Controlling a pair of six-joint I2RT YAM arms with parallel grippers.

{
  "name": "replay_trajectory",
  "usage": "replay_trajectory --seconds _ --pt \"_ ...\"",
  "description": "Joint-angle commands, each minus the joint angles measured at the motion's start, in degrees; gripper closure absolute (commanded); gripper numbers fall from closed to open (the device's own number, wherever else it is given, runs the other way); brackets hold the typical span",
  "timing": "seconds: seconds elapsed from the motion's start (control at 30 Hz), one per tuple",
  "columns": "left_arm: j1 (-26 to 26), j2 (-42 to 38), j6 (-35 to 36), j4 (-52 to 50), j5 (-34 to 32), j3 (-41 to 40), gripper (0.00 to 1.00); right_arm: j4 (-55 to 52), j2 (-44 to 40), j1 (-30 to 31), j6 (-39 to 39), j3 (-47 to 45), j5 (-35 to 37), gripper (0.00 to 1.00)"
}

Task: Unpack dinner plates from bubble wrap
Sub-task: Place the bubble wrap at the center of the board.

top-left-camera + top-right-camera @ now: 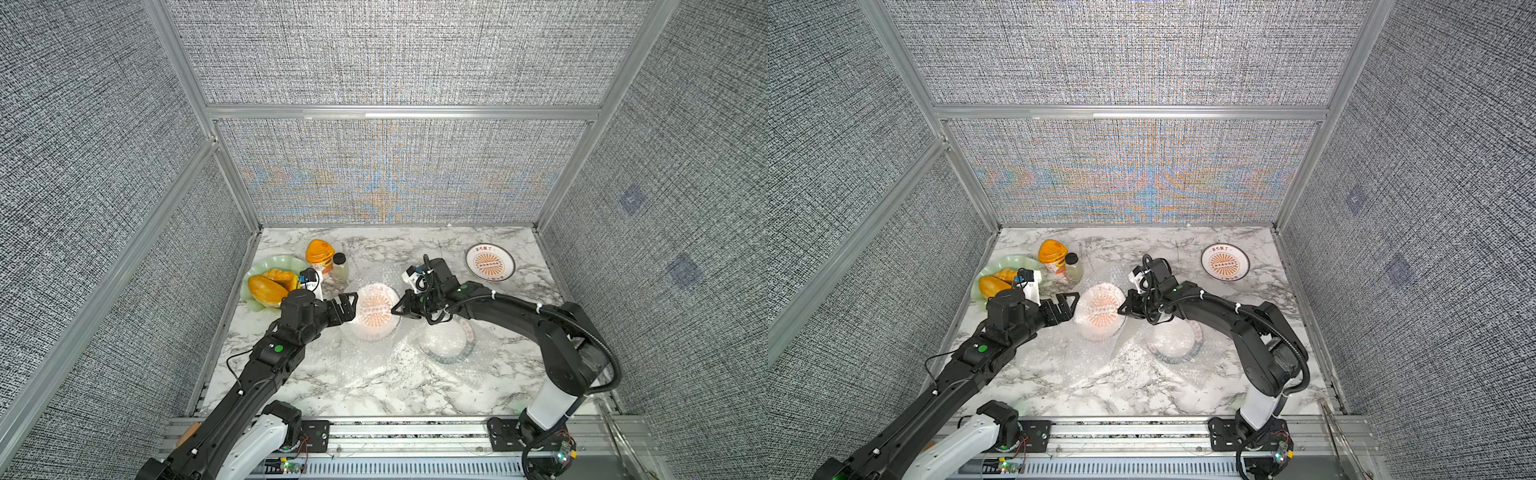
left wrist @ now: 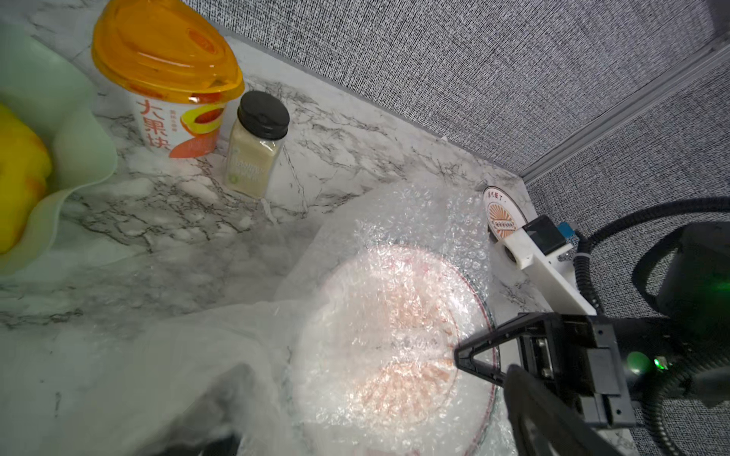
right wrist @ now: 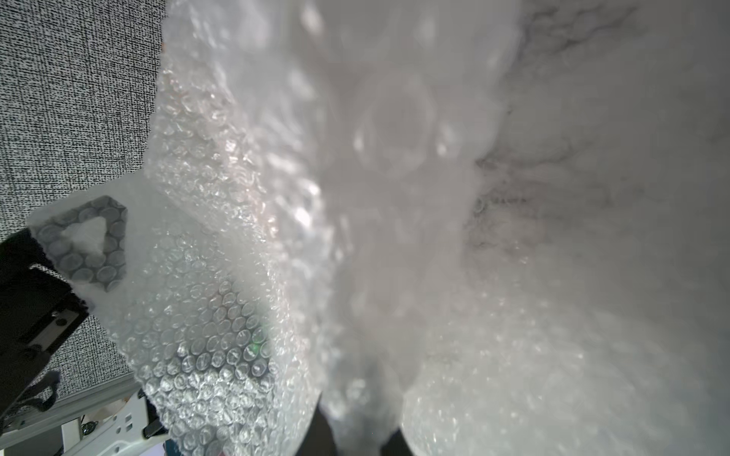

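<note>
Your stock on the marble table (image 1: 291, 395) reads as follows. Wrapped sunburst plate (image 1: 375, 311): mid-table, covered by bubble wrap (image 1: 374, 365), its orange rays showing through the film in both top views. Green-rimmed plate (image 1: 446, 347): just beside the first plate toward the right arm's side and nearer the front edge, also under wrap, with only its dark band readable. Bare sunburst plate (image 1: 490, 262): far right corner, uncovered, well apart from the other two. Left gripper (image 1: 352, 308): jaws spread wide and holding nothing, standing at the left rim of the wrapped sunburst plate; you cannot tell whether a finger touches the film. Right gripper (image 1: 395, 309): jaws pressed together at that plate's right rim, and your right wrist view shows the bubble wrap (image 3: 355, 276) bunched down between the two dark fingers (image 3: 316, 434), so count it as pinching the sheet. Other items, all far left: pale green dish (image 1: 270, 262) with orange food, an orange-lidded cup (image 1: 320, 251) behind it, and a spice jar (image 1: 340, 266) just beside the cup.
</note>
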Motion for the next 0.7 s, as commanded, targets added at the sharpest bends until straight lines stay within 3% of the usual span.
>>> replay_trajectory --seconds 0.0,0.1,0.3,0.5,0.67 --pt "0.0 -1.1 -0.9 -1.2 0.9 0.8 0.00 -0.2 2.3 0.1 -2.8 0.9 0.1 1.00" --pt "0.0 -3.5 0.3 -4.6 -0.9 2.7 0.01 -2.4 3.6 -0.2 -4.3 0.4 2.5 1.00" --pt "0.1 -1.5 0.8 -8.7 2.0 4.5 0.01 -2.2 5.9 -0.6 -5.0 -0.6 3.5 1.00" --pt "0.3 -1.9 -1.9 -24.9 -9.4 11.6 0.00 -3.3 6.7 -0.7 -6.4 -0.2 4.8 1.00" --pt "4.8 -0.5 -5.9 -27.1 -0.1 12.6 0.00 -3.6 6.9 -1.1 -6.9 -0.3 5.5 0.96"
